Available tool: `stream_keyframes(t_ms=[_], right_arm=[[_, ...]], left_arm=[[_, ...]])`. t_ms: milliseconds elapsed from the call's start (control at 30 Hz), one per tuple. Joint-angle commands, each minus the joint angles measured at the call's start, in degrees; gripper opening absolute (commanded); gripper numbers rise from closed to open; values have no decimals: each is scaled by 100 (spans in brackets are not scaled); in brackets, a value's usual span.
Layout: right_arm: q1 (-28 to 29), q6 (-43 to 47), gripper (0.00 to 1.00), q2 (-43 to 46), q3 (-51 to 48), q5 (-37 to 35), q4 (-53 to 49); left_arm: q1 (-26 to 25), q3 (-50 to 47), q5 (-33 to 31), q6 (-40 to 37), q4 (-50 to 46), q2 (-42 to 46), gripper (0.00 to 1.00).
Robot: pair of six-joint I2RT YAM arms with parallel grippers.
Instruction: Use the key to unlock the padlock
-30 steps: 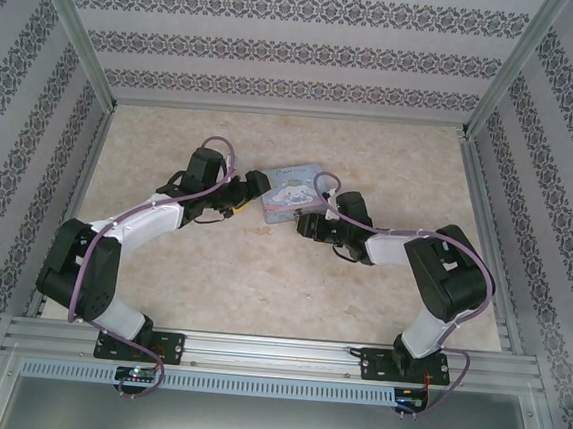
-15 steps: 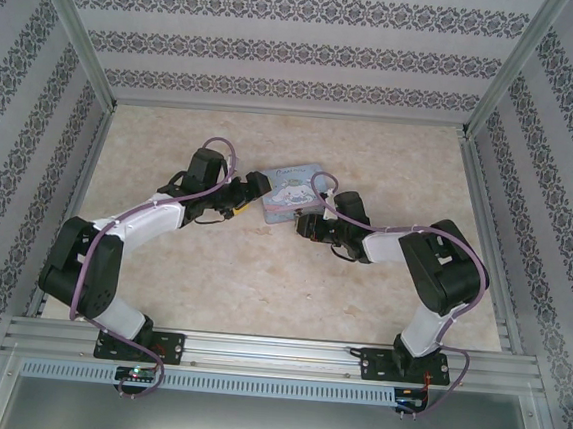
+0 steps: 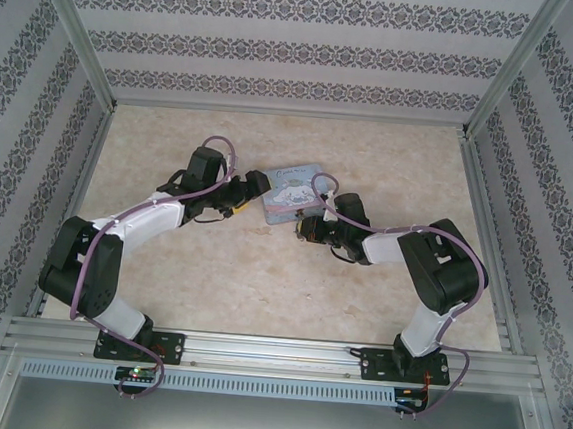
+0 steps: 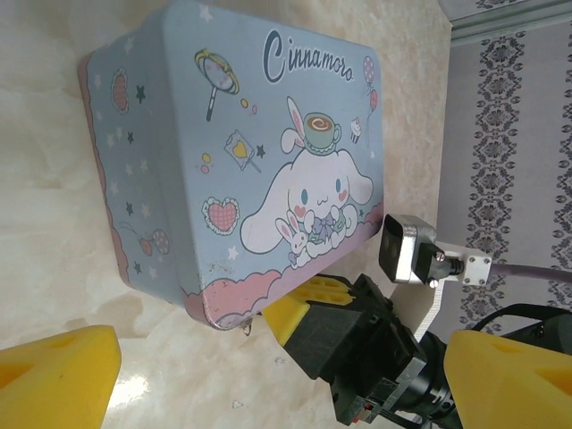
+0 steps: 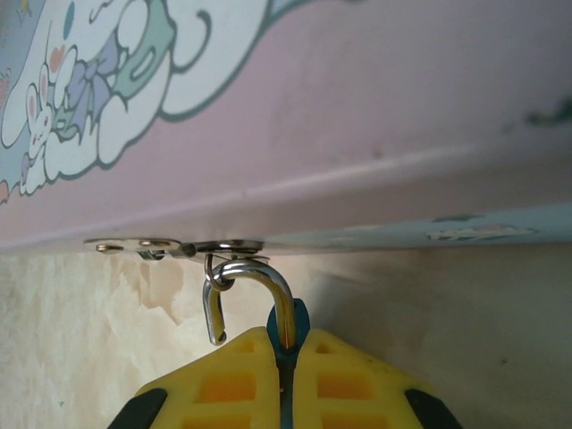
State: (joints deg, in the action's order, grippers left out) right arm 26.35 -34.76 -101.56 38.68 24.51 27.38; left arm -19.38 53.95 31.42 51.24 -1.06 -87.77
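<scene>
The padlock (image 5: pixel 284 308) hangs by its silver shackle from the hasp (image 5: pixel 179 246) on the pale blue cartoon tin's (image 5: pixel 357 116) pink front edge. One end of the shackle is free of the body. Its small teal body is pinched between the yellow fingers of my right gripper (image 5: pixel 288 357), which is shut on it. From above, my right gripper (image 3: pixel 306 226) sits at the tin's (image 3: pixel 291 190) near corner. My left gripper (image 3: pixel 254 187) stands open just left of the tin (image 4: pixel 241 152), its yellow fingers (image 4: pixel 63 375) wide apart and touching nothing. The key is out of view.
The tin lies flat in the middle of the beige marbled table (image 3: pixel 260 283). Patterned walls with metal rails (image 3: pixel 76 36) close in the table on three sides. Both arms reach inward toward the tin, the right wrist camera (image 4: pixel 407 250) close beside its edge.
My right gripper has closed on the padlock's body and edged slightly down. The left arm and the tin have not moved.
</scene>
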Motion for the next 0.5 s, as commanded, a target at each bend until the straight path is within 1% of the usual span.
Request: stream_keyframes(t_ms=[0, 200, 467], right_arm=[[-60, -171, 0, 156, -156, -85, -30], [-73, -540, 0, 297, -296, -197, 4], [-86, -889, 0, 455, -505, -380, 5]], left_arm=[[36, 401, -282, -633, -631, -21, 93], [-299, 1113, -1282, -1636, -1841, -218, 94], [-914, 1920, -2499, -2405, -2615, -904, 95]])
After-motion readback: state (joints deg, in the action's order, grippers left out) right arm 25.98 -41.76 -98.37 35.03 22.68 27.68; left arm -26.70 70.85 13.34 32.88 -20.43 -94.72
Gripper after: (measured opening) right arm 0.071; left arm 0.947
